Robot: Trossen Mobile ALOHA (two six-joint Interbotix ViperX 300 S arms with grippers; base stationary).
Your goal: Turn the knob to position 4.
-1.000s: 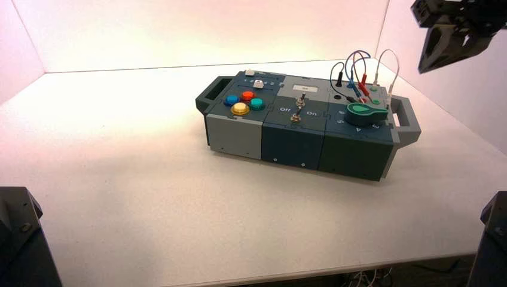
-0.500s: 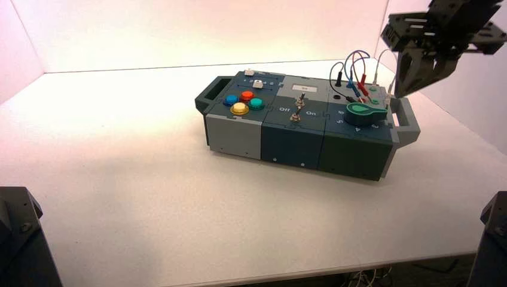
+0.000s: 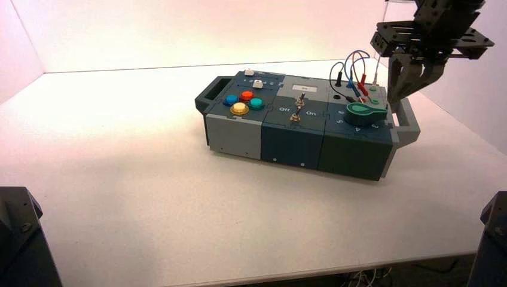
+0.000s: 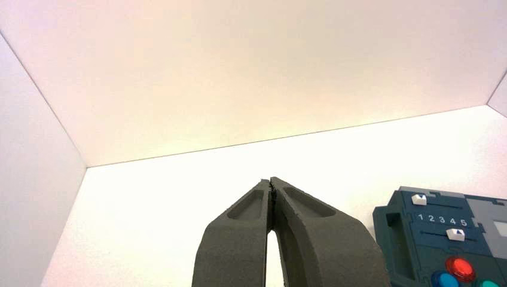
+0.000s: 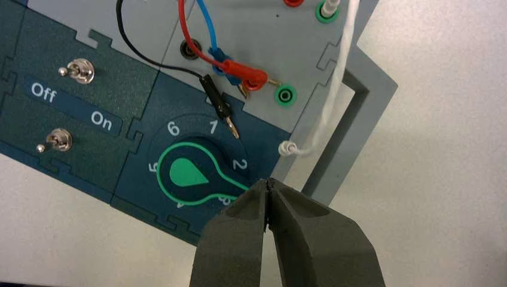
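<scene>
Knob point(image 3: 363, 113) sits right of centre in the high view, right gripper point(image 3: 391, 103) beside it; left wrist view, left gripper point(image 4: 272, 180) closed, parked off the box point(image 4: 400, 239); right wrist view, fingers pressed together near its pointed tip, the best hold for a probably stiff turn.

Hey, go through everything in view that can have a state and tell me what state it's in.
Knob: tip between 2 and 3, not at 4.
Rear slider: at 1.
Front slider: around 4 to 5.
Toggle switches: lever sides can't be judged.
Green socket nearest the knob: nothing plugged in.
Right gripper: shut, near the knob's tip.
Left gripper: shut, idle, left of the box.
</scene>
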